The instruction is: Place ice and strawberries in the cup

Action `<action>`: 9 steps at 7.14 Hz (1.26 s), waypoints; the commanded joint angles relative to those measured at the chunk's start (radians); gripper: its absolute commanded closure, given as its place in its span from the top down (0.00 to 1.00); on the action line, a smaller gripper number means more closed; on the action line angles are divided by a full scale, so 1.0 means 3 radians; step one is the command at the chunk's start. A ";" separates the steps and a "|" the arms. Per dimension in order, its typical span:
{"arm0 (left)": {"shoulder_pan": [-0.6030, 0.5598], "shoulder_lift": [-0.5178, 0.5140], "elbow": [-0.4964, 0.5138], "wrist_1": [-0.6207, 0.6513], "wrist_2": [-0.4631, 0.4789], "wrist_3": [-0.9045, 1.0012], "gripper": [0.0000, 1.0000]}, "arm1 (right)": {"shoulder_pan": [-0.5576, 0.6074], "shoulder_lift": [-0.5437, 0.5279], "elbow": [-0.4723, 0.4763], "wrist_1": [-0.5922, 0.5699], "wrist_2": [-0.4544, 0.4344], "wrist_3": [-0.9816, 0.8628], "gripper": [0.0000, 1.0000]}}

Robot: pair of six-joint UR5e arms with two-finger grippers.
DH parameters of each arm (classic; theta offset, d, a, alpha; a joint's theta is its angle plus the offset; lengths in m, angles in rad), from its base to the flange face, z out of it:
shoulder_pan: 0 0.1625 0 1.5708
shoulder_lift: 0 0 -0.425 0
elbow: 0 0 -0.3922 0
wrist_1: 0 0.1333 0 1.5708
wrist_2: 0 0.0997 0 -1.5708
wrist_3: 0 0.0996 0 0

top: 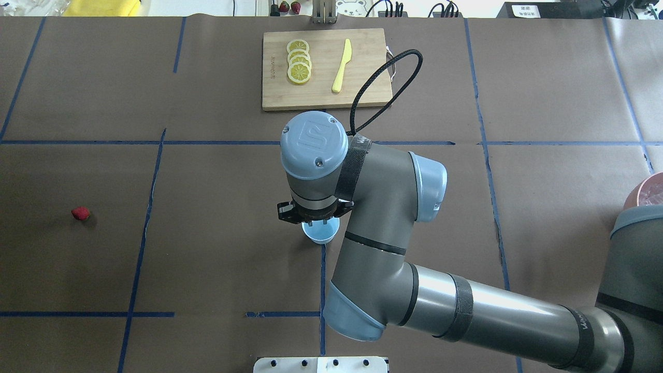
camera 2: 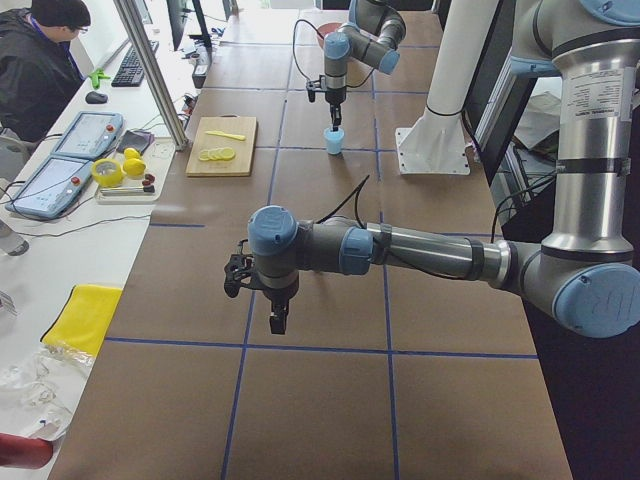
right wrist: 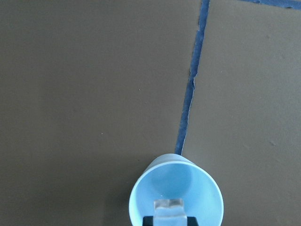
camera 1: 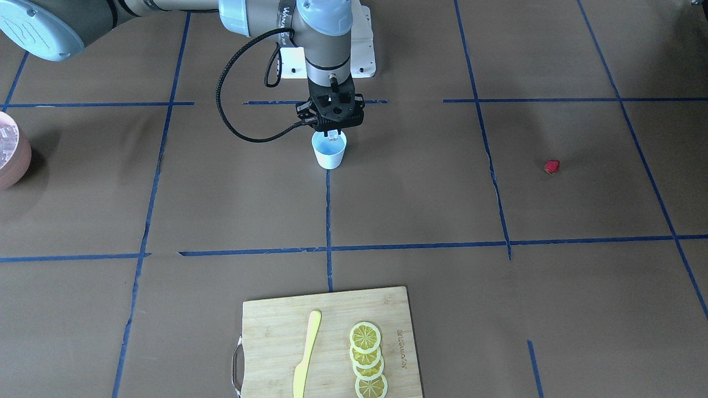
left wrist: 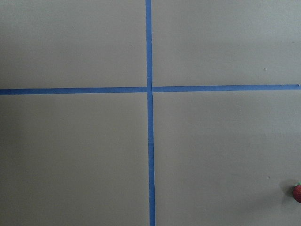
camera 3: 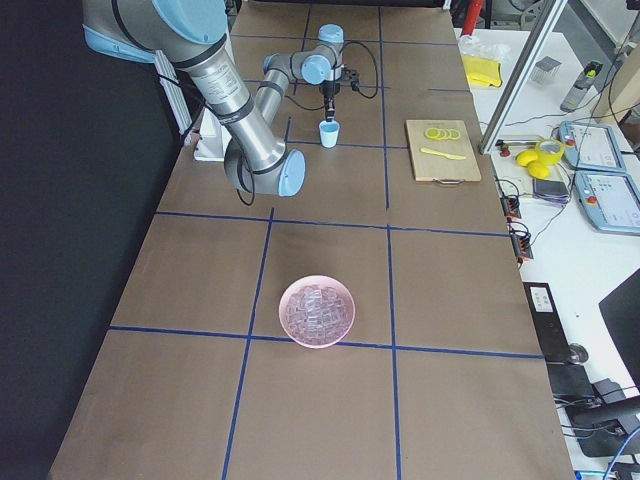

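Note:
The small white cup (camera 1: 329, 156) with a pale blue inside stands near the table's middle; it also shows in the overhead view (top: 322, 237) and in the right wrist view (right wrist: 176, 186). My right gripper (camera 1: 332, 131) hangs straight above the cup's mouth, shut on a clear ice cube (right wrist: 168, 206) held at rim height. The tiny red strawberry (top: 80, 213) lies alone far off on the left side, and also shows at the right edge of the left wrist view (left wrist: 297, 192). My left gripper (camera 2: 275, 320) hovers over bare table; I cannot tell whether it is open or shut.
A pinkish-brown bowl (camera 3: 318, 310) full of ice cubes stands on the robot's right end of the table. A wooden cutting board (top: 321, 98) with lemon slices (top: 299, 67) and a yellow knife (top: 342, 65) lies at the far edge.

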 commanded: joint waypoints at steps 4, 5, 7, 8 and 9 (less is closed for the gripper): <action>0.0000 -0.0004 -0.0001 0.0000 0.0000 0.0000 1.00 | -0.0010 -0.0008 0.0007 -0.0002 -0.0001 0.0004 0.63; 0.0000 -0.0004 -0.0006 0.0000 0.0000 0.0000 1.00 | -0.0015 -0.0008 0.0007 -0.0002 -0.0001 0.0004 0.66; 0.0000 -0.0004 -0.0031 0.0010 0.0000 0.0000 1.00 | -0.0015 -0.0008 0.0017 -0.0002 -0.0001 0.0004 0.93; 0.0000 -0.0004 -0.0031 0.0015 0.0000 0.0000 1.00 | -0.0005 -0.0003 0.0048 -0.0007 -0.0001 0.0004 0.99; 0.0000 -0.0004 -0.0037 0.0015 0.0000 0.0000 1.00 | 0.0031 0.0002 0.0068 -0.0017 0.0004 0.0009 0.99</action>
